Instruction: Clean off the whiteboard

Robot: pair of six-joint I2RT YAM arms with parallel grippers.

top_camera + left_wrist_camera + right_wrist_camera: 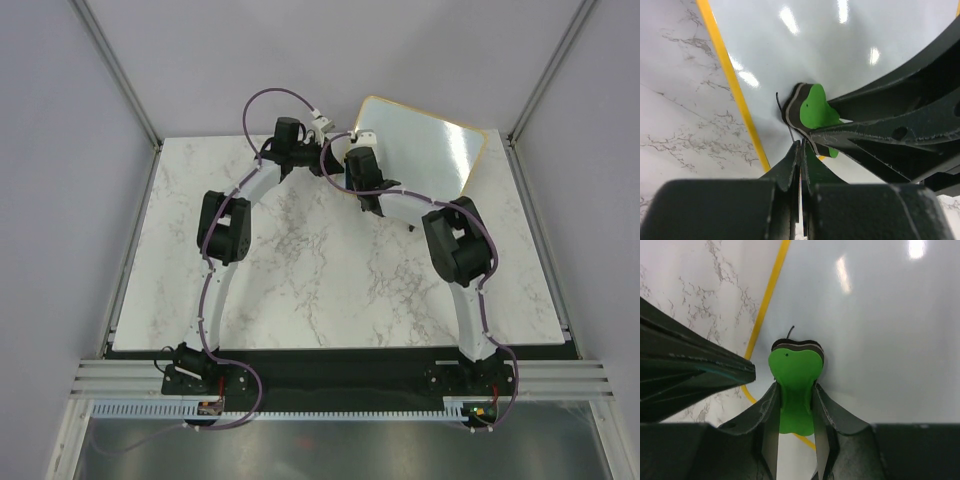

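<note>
The whiteboard (430, 150) stands tilted at the back right of the table, with a glossy white face and a thin yellow-wood frame (735, 85). My left gripper (340, 128) is at the board's left corner. In the left wrist view its jaws (801, 147) are shut with nothing between them. My right gripper (360, 145) is shut on the green eraser (794, 370) and presses its dark pad against the board face (880, 315) near the frame. The eraser also shows in the left wrist view (812, 110). A thin dark line (791, 330) shows at the eraser's tip.
The marble tabletop (300, 270) lies under both arms. Grey walls and metal corner posts (120, 70) enclose the back and sides. The two grippers sit close together at the board's left corner, and the right gripper's fingers (890, 130) cross the left wrist view.
</note>
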